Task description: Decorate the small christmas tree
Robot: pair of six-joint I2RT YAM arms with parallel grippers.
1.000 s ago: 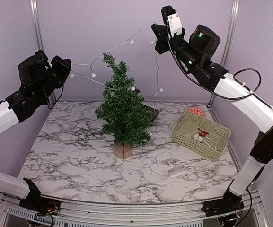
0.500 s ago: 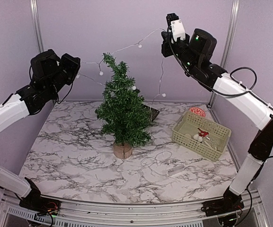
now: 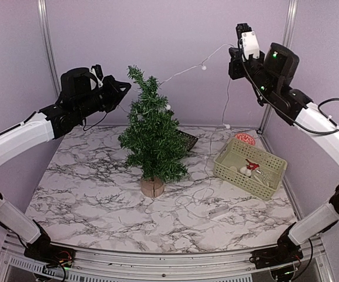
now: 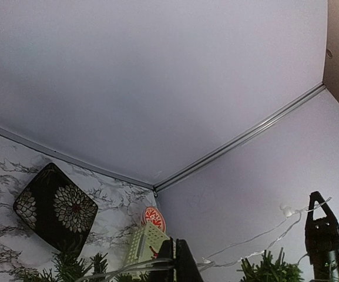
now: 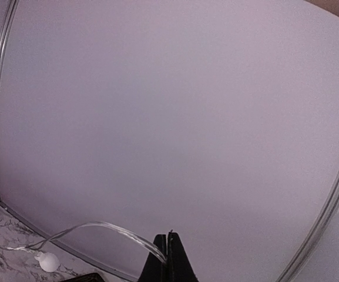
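Observation:
The small christmas tree (image 3: 153, 138) stands upright on its wood base (image 3: 152, 187) mid-table. A light string (image 3: 187, 70) with white bulbs runs from my left gripper (image 3: 125, 88) past the tree's top up to my right gripper (image 3: 234, 54), then hangs down to the table. The left gripper is shut on the wire (image 4: 128, 269) just left of the tree's top; its jaws (image 4: 180, 249) are pressed together. The right gripper (image 5: 168, 247) is shut on the wire (image 5: 98, 226) high at the back right, with a bulb (image 5: 49, 262) below it.
A pale green basket (image 3: 249, 167) with small ornaments sits at the right. A red round ornament (image 3: 245, 139) lies behind it. A black patterned plate (image 3: 188, 140) lies behind the tree. The string's white battery box (image 3: 219, 211) and slack wire lie on the table in front.
Both arms have swung to the right with the light string. The left gripper has come in to the tree's top, and the string now passes across the top branches.

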